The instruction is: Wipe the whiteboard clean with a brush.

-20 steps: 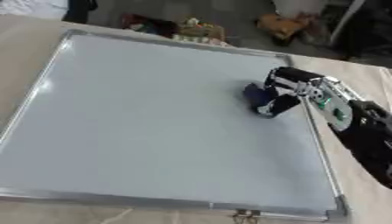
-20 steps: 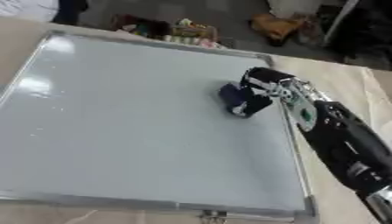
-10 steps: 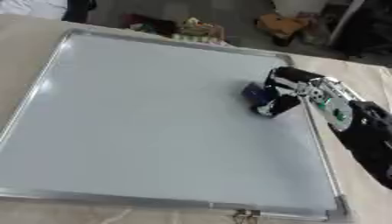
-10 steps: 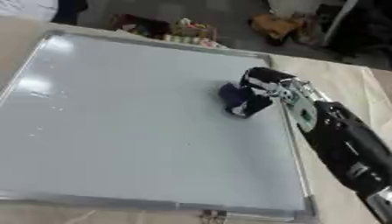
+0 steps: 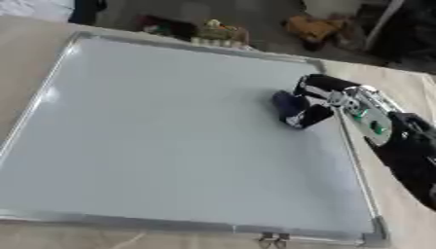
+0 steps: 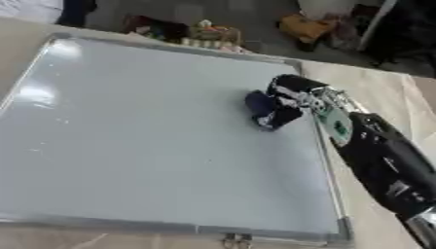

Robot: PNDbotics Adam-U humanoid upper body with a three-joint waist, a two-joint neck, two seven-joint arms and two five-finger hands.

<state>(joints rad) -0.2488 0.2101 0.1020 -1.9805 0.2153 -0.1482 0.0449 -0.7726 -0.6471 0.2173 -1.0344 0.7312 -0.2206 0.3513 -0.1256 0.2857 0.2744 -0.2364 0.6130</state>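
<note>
A large whiteboard [image 5: 162, 131] with a silver frame lies flat on the table and fills most of both views; its surface looks blank. My right hand [image 5: 319, 97] comes in from the right and is curled round a dark blue brush [image 5: 289, 108], which is pressed onto the board near its right edge, in the upper half. The black forearm [image 6: 383, 165] runs off to the lower right. My left hand shows in no view.
Beige table surface [image 5: 408, 82] borders the board on the right and left. Beyond the far edge lie cluttered items: a small box [image 5: 217, 34] and an orange-brown object [image 5: 315, 26]. A metal clip [image 5: 272, 238] sits on the near frame.
</note>
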